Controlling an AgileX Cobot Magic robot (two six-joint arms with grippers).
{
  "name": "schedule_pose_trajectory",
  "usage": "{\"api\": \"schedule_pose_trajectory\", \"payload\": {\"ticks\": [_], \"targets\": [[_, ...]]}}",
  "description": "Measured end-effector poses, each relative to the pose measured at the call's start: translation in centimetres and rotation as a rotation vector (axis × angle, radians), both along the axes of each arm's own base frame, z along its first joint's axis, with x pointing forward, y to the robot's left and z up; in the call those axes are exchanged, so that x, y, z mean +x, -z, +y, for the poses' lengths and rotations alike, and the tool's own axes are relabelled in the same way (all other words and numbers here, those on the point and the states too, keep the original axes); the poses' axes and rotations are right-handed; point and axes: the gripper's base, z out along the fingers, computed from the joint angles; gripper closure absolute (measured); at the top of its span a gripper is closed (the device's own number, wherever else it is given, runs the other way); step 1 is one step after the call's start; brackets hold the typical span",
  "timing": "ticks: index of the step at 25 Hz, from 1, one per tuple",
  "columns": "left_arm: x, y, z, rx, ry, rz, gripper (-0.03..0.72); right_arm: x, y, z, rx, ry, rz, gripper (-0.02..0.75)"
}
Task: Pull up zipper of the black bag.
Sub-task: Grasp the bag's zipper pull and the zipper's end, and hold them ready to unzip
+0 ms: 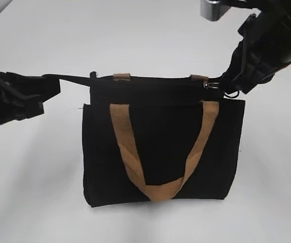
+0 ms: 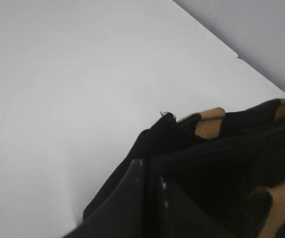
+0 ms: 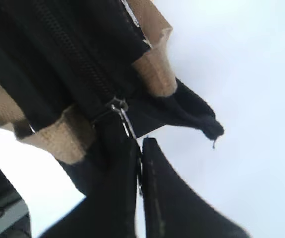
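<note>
The black bag (image 1: 160, 152) stands upright on the white table, with tan handles (image 1: 155, 190). Its silvery zipper pull (image 1: 212, 85) sits at the right end of the top edge. My right gripper (image 1: 225, 86) is shut on the zipper pull; in the right wrist view the tab (image 3: 127, 124) runs between the closed fingers (image 3: 141, 148). My left gripper (image 1: 67, 79) is shut on the bag's top left corner, on a black fabric tail. In the left wrist view its fingers (image 2: 150, 171) pinch the black fabric of the bag (image 2: 222, 148).
The white table (image 1: 34, 192) surrounds the bag. A grey camera block (image 1: 214, 9) sits above the right arm. The table's far edge shows in the left wrist view (image 2: 242, 54).
</note>
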Motion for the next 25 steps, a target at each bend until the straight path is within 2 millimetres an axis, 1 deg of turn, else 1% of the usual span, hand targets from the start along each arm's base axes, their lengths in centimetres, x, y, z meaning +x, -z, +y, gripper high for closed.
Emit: {"api": "schedule_pose_trajectory", "payload": {"ticks": [5, 10, 12, 14, 15, 16, 17, 18, 19, 20, 22, 24, 25], "targets": [[0.0, 0.1, 0.1, 0.016, 0.003, 0.001, 0.685, 0.7, -0.1, -2.0, 0.072, 0.141, 0.049, 0.738], [0.0, 0.2, 0.1, 0.023, -0.002, 0.013, 0.684, 0.6, -0.2, -2.0, 0.107, 0.169, 0.079, 0.738], [0.0, 0.2, 0.2, 0.024, -0.005, 0.021, 0.682, 0.5, -0.2, -2.0, 0.117, 0.208, 0.102, 0.736], [0.0, 0.4, 0.3, 0.019, -0.019, 0.044, 0.675, 0.5, -0.1, -2.3, 0.123, 0.258, 0.129, 0.703], [-0.1, 0.4, 0.5, 0.013, -0.037, 0.064, 0.665, 0.5, 0.0, -3.0, 0.088, 0.286, 0.136, 0.659], [-0.1, 0.6, 0.7, 0.012, -0.057, 0.092, 0.648, 0.6, 0.2, -4.0, 0.035, 0.312, 0.144, 0.593], [-0.1, 0.6, 1.0, 0.013, -0.073, 0.114, 0.613, 0.6, 0.3, -4.8, -0.002, 0.343, 0.148, 0.507], [-0.3, 0.7, 1.1, 0.018, -0.079, 0.131, 0.559, 0.7, 0.3, -5.5, -0.022, 0.379, 0.152, 0.428], [-0.4, 0.6, 1.2, 0.022, -0.082, 0.14, 0.491, 0.7, 0.3, -5.9, -0.035, 0.414, 0.158, 0.335], [-0.7, 0.4, 1.4, 0.021, -0.085, 0.142, 0.424, 0.6, 0.3, -6.3, -0.046, 0.446, 0.164, 0.259], [-1.2, -0.6, 1.7, 0.014, -0.091, 0.137, 0.27, 0.5, 0.2, -6.8, -0.055, 0.519, 0.184, 0.183], [-1.9, -1.8, 2.2, 0.019, -0.103, 0.155, 0.184, 0.2, 0.2, -7.2, -0.069, 0.576, 0.209, 0.153], [-2.3, -2.4, 2.5, 0.033, -0.109, 0.174, 0.162, 0.2, 0.2, -7.3, -0.068, 0.599, 0.214, 0.148]]}}
